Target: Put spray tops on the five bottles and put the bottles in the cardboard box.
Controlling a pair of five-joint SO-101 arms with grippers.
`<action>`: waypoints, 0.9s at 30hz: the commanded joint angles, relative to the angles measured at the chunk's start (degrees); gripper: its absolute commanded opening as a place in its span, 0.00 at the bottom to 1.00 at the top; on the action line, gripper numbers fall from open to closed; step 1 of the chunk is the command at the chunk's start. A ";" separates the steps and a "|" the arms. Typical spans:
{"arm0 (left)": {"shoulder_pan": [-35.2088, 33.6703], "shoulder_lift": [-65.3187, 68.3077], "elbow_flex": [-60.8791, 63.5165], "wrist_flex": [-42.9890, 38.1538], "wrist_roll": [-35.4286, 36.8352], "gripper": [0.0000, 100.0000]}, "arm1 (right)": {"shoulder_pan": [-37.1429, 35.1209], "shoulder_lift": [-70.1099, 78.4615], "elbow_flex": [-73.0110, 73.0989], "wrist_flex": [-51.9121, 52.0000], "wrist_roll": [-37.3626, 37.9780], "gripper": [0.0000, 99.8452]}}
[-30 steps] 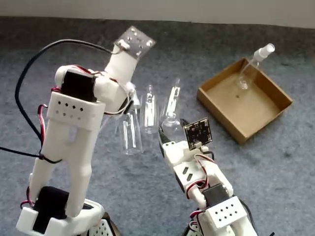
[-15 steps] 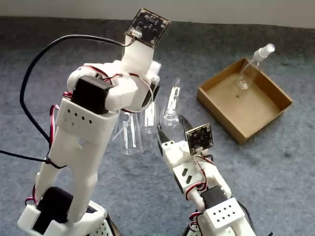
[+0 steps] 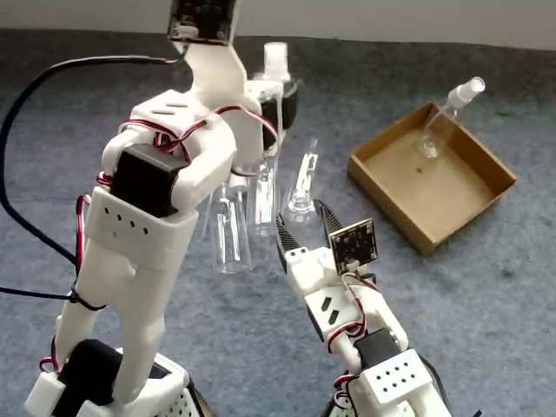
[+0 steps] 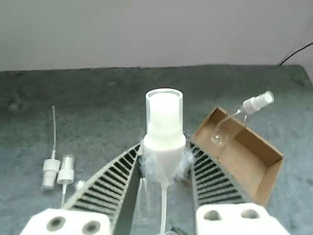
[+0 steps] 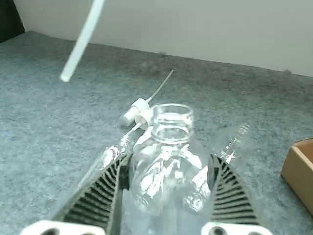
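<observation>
**High view.** The left gripper (image 3: pixel 276 87), at upper centre of the frame, is closed on a spray top (image 3: pixel 275 59). The right gripper (image 3: pixel 303 228), at centre, grips the open bottle (image 3: pixel 301 193) round its body. Two spare bottles (image 3: pixel 233 230) lie just left of it. The cardboard box (image 3: pixel 439 236), at right, holds one capped bottle (image 3: pixel 445 111) leaning on its far corner.

**Left wrist view.** The spray top (image 4: pixel 165 125) sits upright at centre, pinched at its collar between the ribbed fingers (image 4: pixel 110 178). Its dip tube (image 4: pixel 163 208) hangs straight below. Loose spray tops (image 4: pixel 57 170) lie at lower left.

**Right wrist view.** The open bottle (image 5: pixel 168 169) sits at lower centre, mouth uppermost and uncapped, clamped on both flanks. The dip tube (image 5: pixel 80 41) enters at upper left, well apart from the mouth.

**Assessment.** I judge the bottle light, stiff and smooth-walled, so liable to slip or twist in the grip. The hold on the wide body below the shoulder looks to me the right place. The top I take to be light and rigid, best held at the collar. Its tube is thin and probably flexible, and could snag on the rim unless guided in straight.
</observation>
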 commanded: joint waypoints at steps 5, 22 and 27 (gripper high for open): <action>0.84 -2.95 7.52 -15.74 3.96 0.00 | -0.31 -1.10 2.42 -1.54 -0.44 0.13; 2.86 -23.52 44.70 -46.42 3.69 0.01 | -0.22 -1.10 2.51 -1.36 -0.35 0.13; 4.70 -23.96 51.38 -51.60 3.69 0.01 | -0.13 -1.10 2.51 -1.36 -0.35 0.13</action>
